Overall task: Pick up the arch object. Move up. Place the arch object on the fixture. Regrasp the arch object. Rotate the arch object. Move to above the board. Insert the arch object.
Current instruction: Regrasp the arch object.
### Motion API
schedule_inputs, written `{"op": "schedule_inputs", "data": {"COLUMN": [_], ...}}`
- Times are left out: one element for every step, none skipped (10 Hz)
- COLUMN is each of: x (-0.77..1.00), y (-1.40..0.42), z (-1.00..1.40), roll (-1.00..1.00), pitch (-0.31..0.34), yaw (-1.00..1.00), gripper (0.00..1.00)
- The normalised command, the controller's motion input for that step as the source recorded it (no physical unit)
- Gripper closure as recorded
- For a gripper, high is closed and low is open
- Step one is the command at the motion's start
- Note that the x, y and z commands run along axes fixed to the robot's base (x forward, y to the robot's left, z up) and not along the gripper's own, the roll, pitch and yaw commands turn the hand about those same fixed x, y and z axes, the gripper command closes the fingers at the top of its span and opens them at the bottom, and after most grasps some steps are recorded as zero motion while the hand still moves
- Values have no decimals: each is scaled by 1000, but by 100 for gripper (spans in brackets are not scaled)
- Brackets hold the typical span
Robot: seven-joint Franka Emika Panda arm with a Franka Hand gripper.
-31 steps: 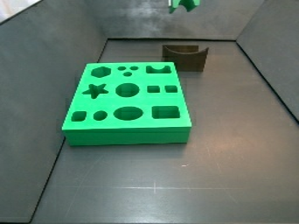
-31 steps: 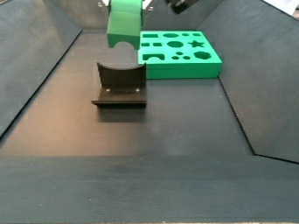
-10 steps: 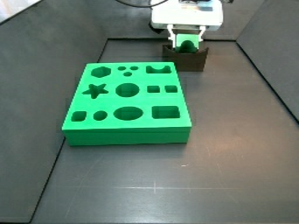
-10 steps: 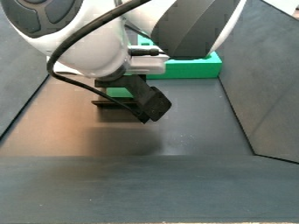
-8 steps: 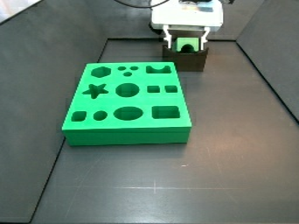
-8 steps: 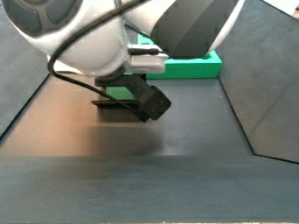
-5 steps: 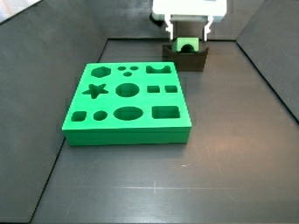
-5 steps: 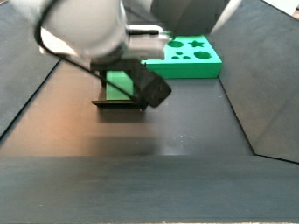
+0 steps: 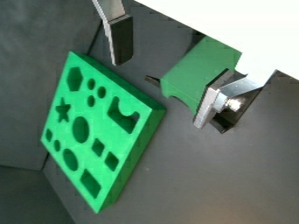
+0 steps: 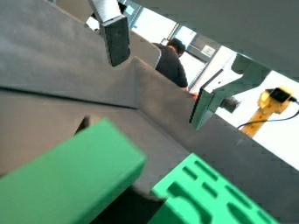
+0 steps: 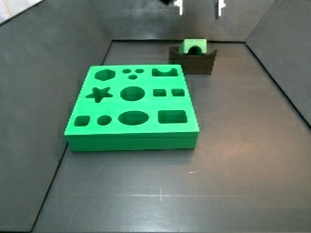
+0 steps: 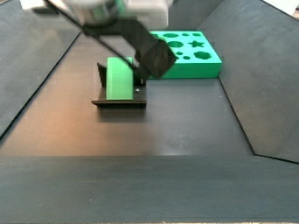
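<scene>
We found the arch object [image 12: 119, 80] resting in the dip of the fixture [image 12: 118, 101], the board [image 11: 131, 105] well apart from it. The gripper [image 9: 170, 74] hung above the fixture, jaws wide and empty. The piece looked rigid and light (probably smooth plastic); we judged its flat long sides best for regrasping.

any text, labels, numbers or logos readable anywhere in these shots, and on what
None can be read.
The board carries only shaped cutouts, no lettering.
The arch object, resting in the fixture, is plain green; the fixture is plain dark.
The hand, open and raised above the fixture at the top edge of a side view, shows no marking; its fingers are bare in a wrist view.
</scene>
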Motion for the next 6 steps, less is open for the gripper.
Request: {"op": "schedule_inputs", "data": {"x": [-113,-104,-122,-128,-90,-63], "y": [-812,-807,-615,-514,-310,-199], "z": [816,745,508,379,122,61], "roll": [1000,1000,1000,1000,1000,1000], "pitch": [55,54,38,33,28,27], "yaw": [35,34,33,32,32,31], "gripper": [0,0,0,0,0,0]}}
